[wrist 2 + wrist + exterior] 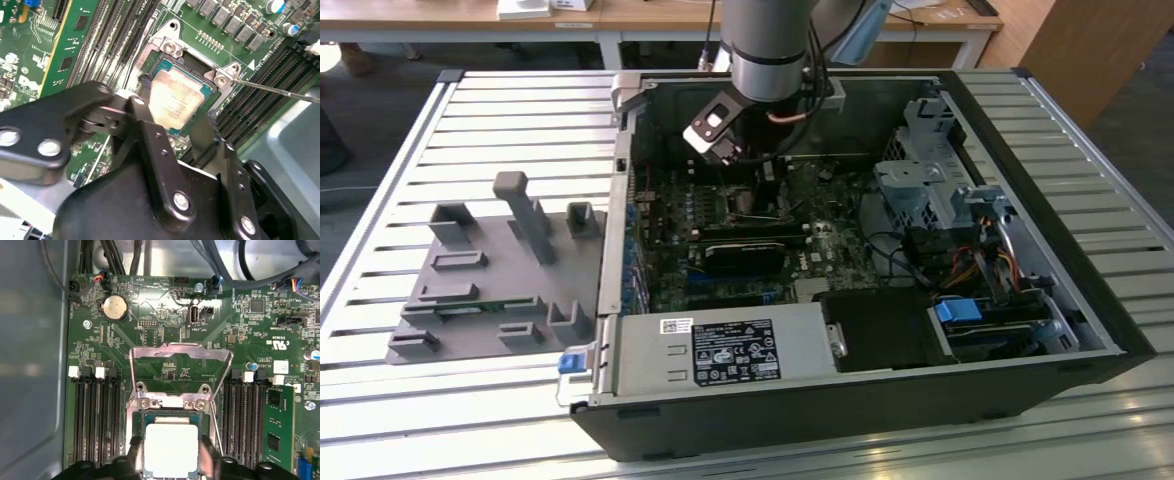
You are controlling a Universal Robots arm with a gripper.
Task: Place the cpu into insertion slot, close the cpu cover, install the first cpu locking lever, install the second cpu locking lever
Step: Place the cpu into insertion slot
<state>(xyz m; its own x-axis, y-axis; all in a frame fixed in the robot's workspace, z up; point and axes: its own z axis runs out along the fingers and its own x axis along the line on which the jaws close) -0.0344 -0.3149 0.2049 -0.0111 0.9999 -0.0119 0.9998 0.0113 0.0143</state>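
In the exterior view an open computer case [881, 400] lies on a slatted metal worktop [400, 140], with a grey fixture plate [494, 270] beside it on the exterior view's left; the arm [767, 40] reaches down into the case over the green motherboard [720, 215]. In the second wrist view the gripper [175, 117] is open wide around the cpu [172, 100] — one black finger out beyond each of two opposite edges. The chip lies level over the insertion slot [197, 67], though whether it is fully seated I cannot tell. A thin wire lever [280, 91] runs off past one corner of the slot. In the first wrist view the cpu cover [180, 352] stands swung open on its hinge, away from the chip, the board showing through its cut-out. Black memory slots [97, 425] flank the socket on both sides, and a coin cell [114, 307] sits further up the board.
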